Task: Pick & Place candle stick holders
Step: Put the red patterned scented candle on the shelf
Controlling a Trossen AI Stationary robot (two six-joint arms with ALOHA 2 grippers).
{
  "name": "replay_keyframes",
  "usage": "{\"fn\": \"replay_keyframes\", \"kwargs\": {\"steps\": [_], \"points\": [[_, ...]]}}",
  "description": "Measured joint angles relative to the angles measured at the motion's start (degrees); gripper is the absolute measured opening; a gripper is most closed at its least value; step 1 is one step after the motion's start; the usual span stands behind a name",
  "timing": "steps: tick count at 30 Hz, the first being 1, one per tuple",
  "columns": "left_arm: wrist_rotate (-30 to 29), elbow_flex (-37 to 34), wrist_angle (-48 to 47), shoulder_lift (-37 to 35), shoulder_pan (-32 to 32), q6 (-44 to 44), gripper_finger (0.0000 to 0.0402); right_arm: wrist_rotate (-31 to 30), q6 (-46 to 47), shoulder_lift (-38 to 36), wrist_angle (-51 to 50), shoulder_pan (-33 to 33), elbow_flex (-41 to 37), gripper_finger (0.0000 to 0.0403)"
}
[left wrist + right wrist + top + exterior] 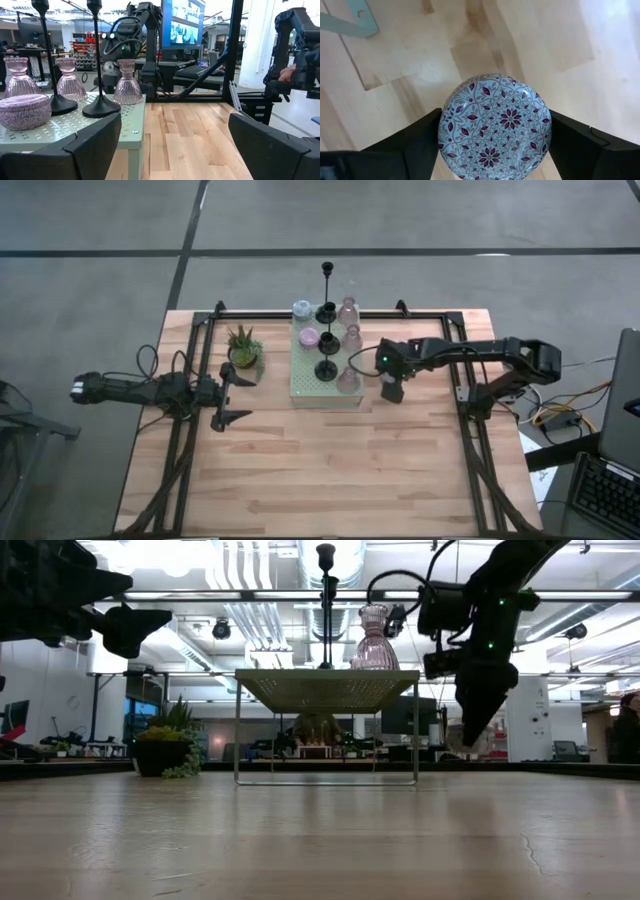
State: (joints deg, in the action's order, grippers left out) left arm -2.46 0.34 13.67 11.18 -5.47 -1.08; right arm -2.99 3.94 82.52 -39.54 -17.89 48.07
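The right gripper [492, 135] is squeezing a stubby patterned holder [495, 127], probably hanging above the table [330, 470] beside the board [300, 385]. Next, lowering it gently. The left gripper [172, 145] is waiting, wide open.

right gripper [495, 145] fingers hide both sides of the patterned holder [495, 127]; its lower rim runs off the wrist picture's edge.
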Motion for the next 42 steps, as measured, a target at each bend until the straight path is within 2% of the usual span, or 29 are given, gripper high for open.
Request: {"fn": "replay_keyframes", "kwargs": {"steps": [12, 21, 32, 42], "points": [[0.0, 0.0, 0.0, 0.0, 0.01, 0.01, 0.0374, -1.57, 5.13, -12.39, -7.45, 0.95, 0.17, 0.0304], [-0.01, 0.0, -0.01, 0.0, 0.01, 0.0, 0.0374, 0.13, 14.17, -16.56, -9.85, 9.98, 0.23, 0.0303], [0.0, 0.0, -0.02, 0.0, 0.02, 0.0, 0.0374, -1.41, 22.81, -11.78, -9.87, 23.96, 7.43, 0.0302], [0.0, 0.0, -0.02, 0.0, 0.02, 0.0, 0.0374, -3.44, 24.98, 0.54, -10.01, 31.27, 20.28, 0.0303]]}}
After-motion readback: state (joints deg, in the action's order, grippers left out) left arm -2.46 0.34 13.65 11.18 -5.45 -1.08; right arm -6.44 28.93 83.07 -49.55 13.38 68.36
